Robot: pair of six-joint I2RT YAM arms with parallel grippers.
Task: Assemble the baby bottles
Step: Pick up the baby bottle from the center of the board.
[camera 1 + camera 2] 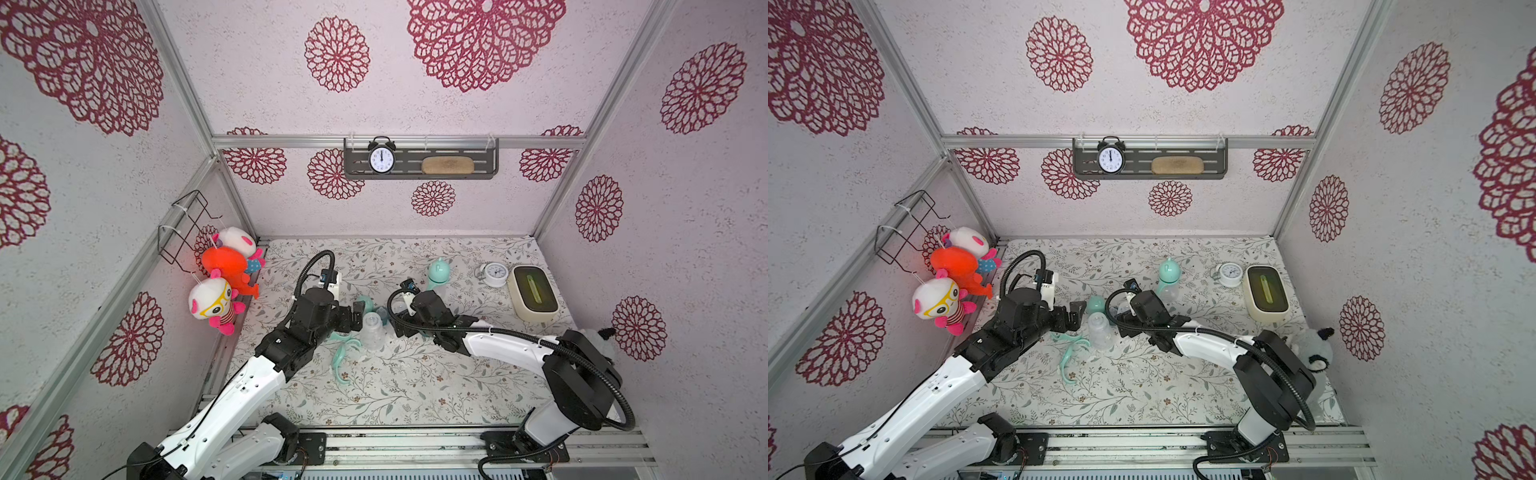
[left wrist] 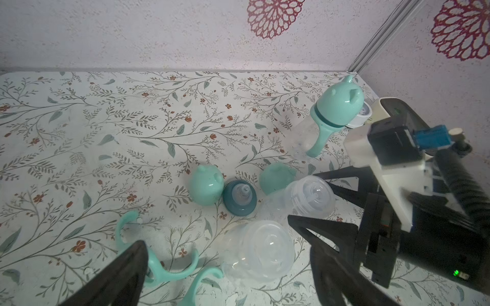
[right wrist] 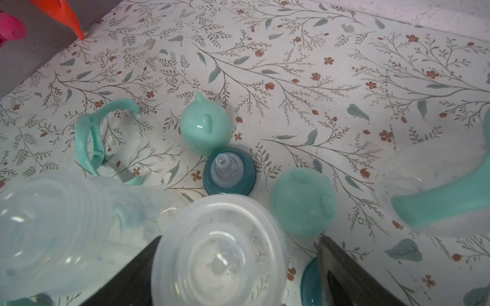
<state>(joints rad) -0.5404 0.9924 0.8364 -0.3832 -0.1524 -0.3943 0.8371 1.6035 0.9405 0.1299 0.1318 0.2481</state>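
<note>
Top views: both arms reach to mid-desk [image 1: 436,395], hands facing each other over the loose parts. Left hand [image 1: 360,316] is spread wide and holds nothing, just beside a bare clear bottle [image 1: 372,331] that looks upright. Right hand [image 1: 398,319] is on that bottle's other side, its jaws mostly hidden under the wrist here. Mint handles [image 1: 345,355] lie on the desk near the bare clear bottle, toward the front edge. One assembled bottle [image 1: 438,275], cap on, stands further back, apart from the pile and near a white alarm clock [image 1: 494,273] and a cream box [image 1: 534,298].

Left wrist: left hand [image 2: 225,249] has its fingers far apart and grips nothing. The bare clear bottle [image 2: 258,251] and mint handles [image 2: 169,267] sit in the gap. Right hand [image 2: 303,197] straddles a second clear bottle [image 2: 315,201]. Behind it are a mint cap [image 2: 205,185], a teal collar [image 2: 240,197] with its nipple, and another mint cap [image 2: 275,177].

Right wrist: right hand [image 3: 238,238] is wide apart around the second clear bottle [image 3: 220,254]. One finger is close against it, with a visible gap to the other, so it isn't clamped. The teal collar [image 3: 229,171] is just beyond, touching the mint cap [image 3: 205,125]. Another mint cap [image 3: 302,201] is just beside the bottle. A further collar [image 3: 309,283] is half hidden behind a finger. The bare clear bottle [image 3: 53,233] is blurred, close to the lens.
</note>
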